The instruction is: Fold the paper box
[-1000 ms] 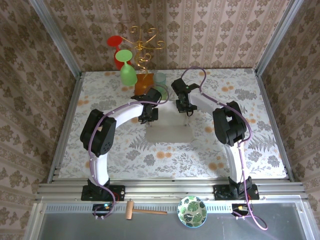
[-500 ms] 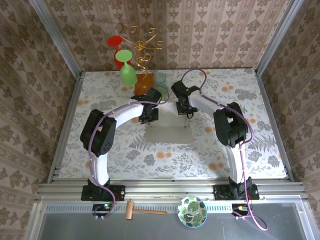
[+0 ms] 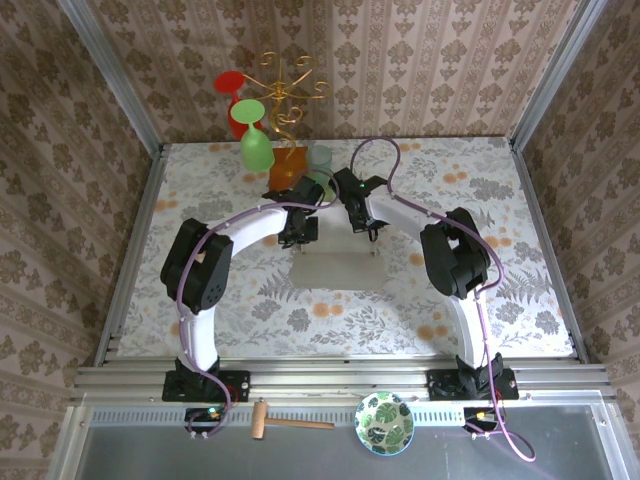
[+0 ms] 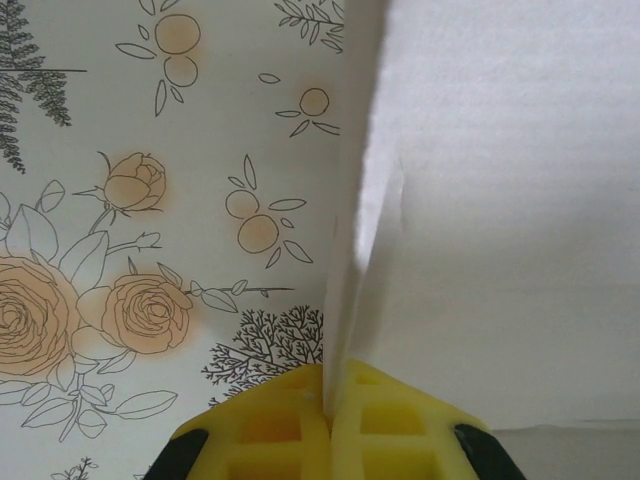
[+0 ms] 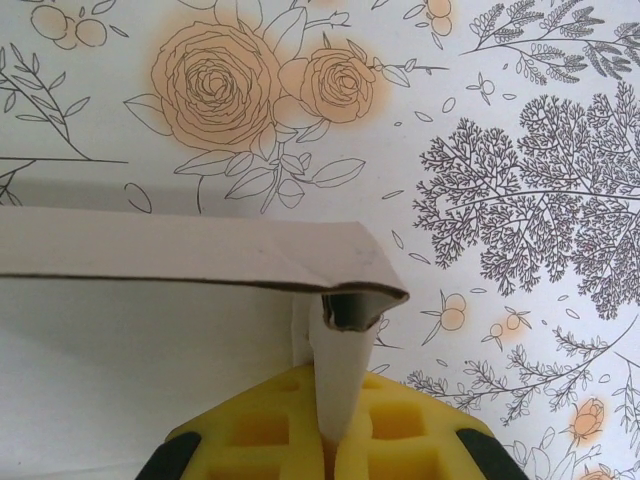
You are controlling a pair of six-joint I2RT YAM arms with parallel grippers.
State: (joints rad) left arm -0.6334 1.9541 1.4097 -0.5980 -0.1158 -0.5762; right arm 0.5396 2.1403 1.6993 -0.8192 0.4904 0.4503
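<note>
Pinching the paper box at its left and right sides, the arms meet over the middle of the flowered worktop, where the pale card lies mostly flat with its back edge raised. The left claw is closed tight on a thin upright flap. In its wrist view the yellow pads meet with just the card's edge between them, and the flap rises straight up from the grip beside a broad white panel. The right claw is likewise clamped on card, gripping a narrow tab that stands under the folded end of a long side wall, whose corner curls over the tab

The step in hand looks like raising and squaring the back wall, so both sides ought to move together. Judging from these views, the fold will go best if the two claws swing at the same pace about the crease and do not pull outward, since thin card tears or buckles readily when stretched between two grips. The corner in the right claw looks a little crumpled, so gentle pressure there seems wise. The base should lie flat on the worktop, as lifting too high would likely drag the whole sheet out of place. The orange block and green glass stand just behind the arms, so any sweep is best kept short
</note>
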